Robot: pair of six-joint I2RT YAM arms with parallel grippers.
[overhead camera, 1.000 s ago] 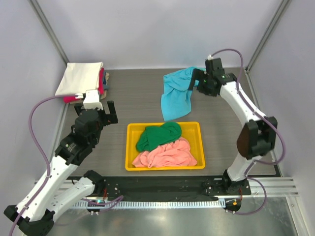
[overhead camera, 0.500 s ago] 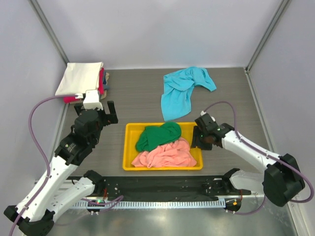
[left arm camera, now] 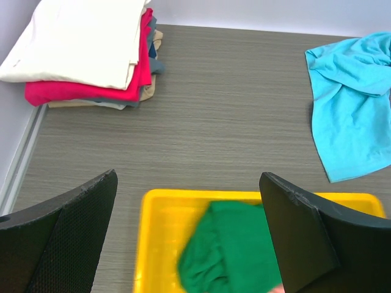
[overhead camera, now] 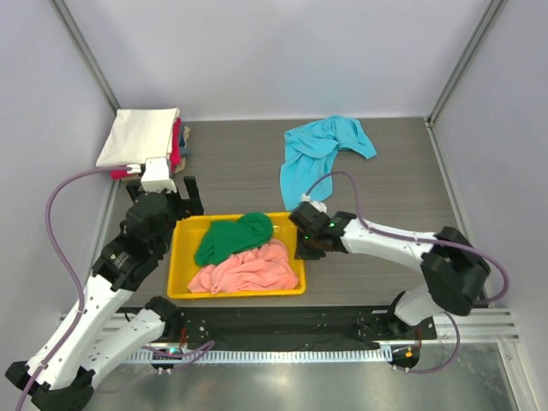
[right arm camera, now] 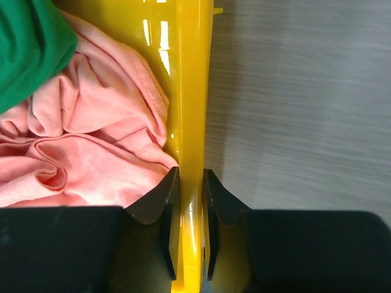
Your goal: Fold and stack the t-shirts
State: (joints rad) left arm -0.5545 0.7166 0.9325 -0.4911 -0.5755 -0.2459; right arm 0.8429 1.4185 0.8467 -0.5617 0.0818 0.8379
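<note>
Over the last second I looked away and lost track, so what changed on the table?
The right pincer left the turquoise shirt at the far side, came near, clamped the right wall of the yellow tray and dragged it left with its green shirt and pink shirt. The left pincer, open, and the folded stack stayed put.

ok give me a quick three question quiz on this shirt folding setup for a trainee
1. True or false: the right gripper is clamped on a side wall of the yellow plastic tray.
2. The top t-shirt of the folded stack in the far left corner is: a) red b) cream-white c) green
3. Fill in: the crumpled green t-shirt lies in the tray, partly over a ___ one.

Key: 1 true. 2 b. 3 salmon-pink, the salmon-pink t-shirt.
</note>
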